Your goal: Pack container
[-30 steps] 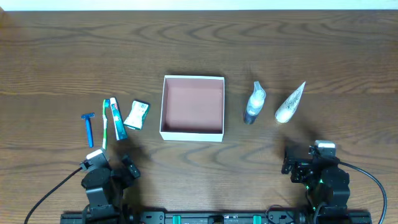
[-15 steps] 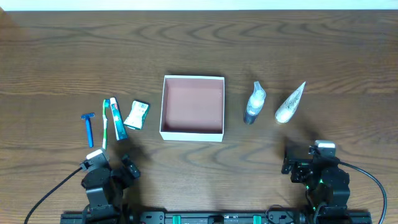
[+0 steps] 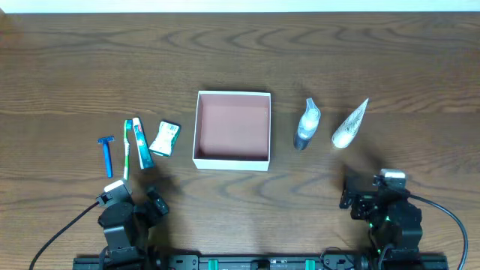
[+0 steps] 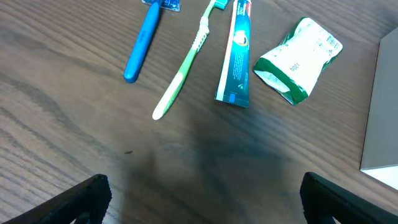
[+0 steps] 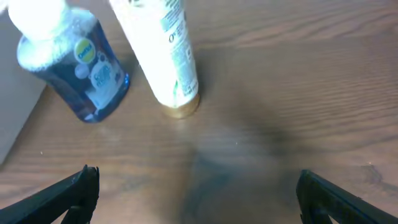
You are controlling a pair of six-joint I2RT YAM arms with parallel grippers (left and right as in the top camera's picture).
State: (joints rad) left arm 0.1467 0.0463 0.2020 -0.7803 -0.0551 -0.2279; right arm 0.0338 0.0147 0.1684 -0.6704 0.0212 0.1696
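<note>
Container [image 3: 232, 127] sits open-topped and empty at the centre of the table [image 3: 390, 60], between two groups of toiletries — razor [image 3: 107, 154], toothbrush [image 3: 127, 150], toothpaste [image 3: 140, 144] and sachet [image 3: 165, 138] on its left, blue bottle [image 3: 306, 124] and white tube [image 3: 350, 124] on its right. This split likely gives each arm its own stock. Left gripper [image 4: 205, 193] and right gripper [image 5: 198, 183] hang at the near edge, jaws spread wide, holding nothing — packing not yet begun
</note>
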